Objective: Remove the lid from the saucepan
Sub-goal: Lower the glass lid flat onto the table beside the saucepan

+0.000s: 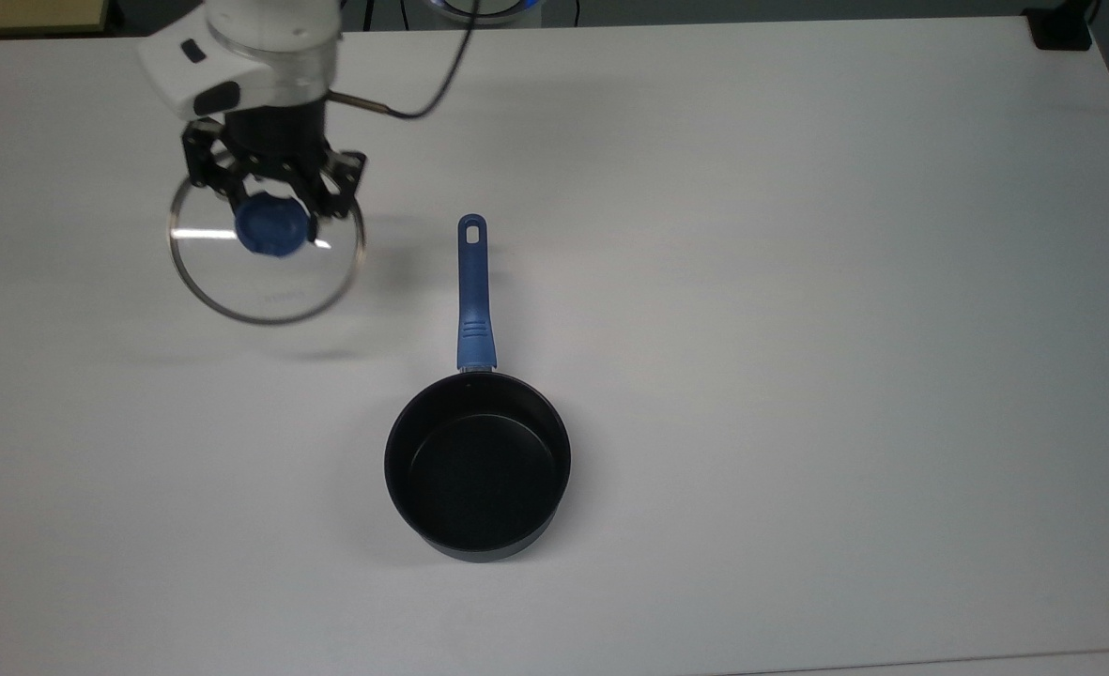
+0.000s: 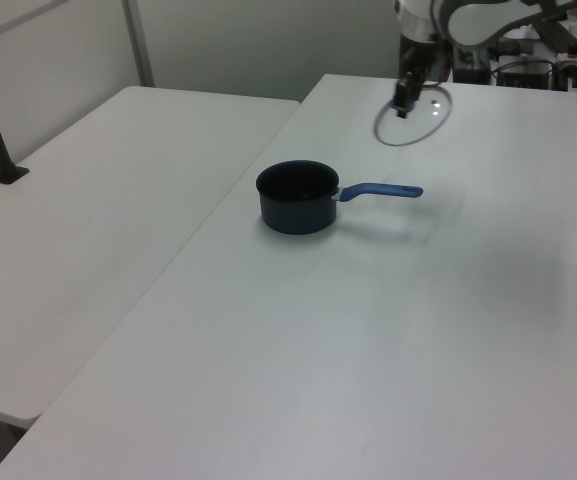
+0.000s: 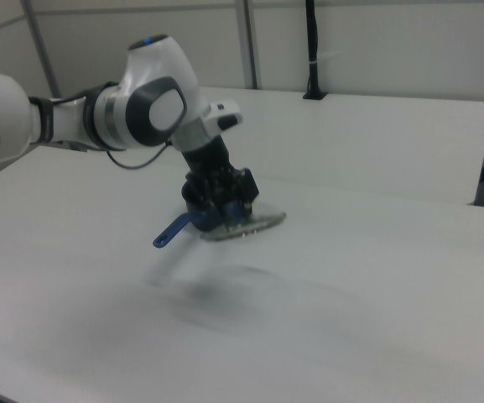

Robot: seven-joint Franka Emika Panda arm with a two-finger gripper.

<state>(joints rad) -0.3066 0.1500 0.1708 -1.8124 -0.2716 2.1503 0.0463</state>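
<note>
The lid (image 1: pixel 266 268) is held clear of the tabletop (image 1: pixel 798 282), well apart from the saucepan (image 1: pixel 477 465), toward the top view's upper left. The gripper (image 1: pixel 273 221) fingers are clamped on the blue knob (image 1: pixel 273 226). The saucepan is seen uncovered on the tabletop, its blue handle (image 1: pixel 472 296) pointing to the top view's top.

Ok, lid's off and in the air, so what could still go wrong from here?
1. The tool holds the lid only by its blue knob, and the glass disc hangs tilted in the right view; a slip could drop it onto the table.
2. The lid is still above the table, clear of the saucepan; releasing from this height might crack the glass.
</note>
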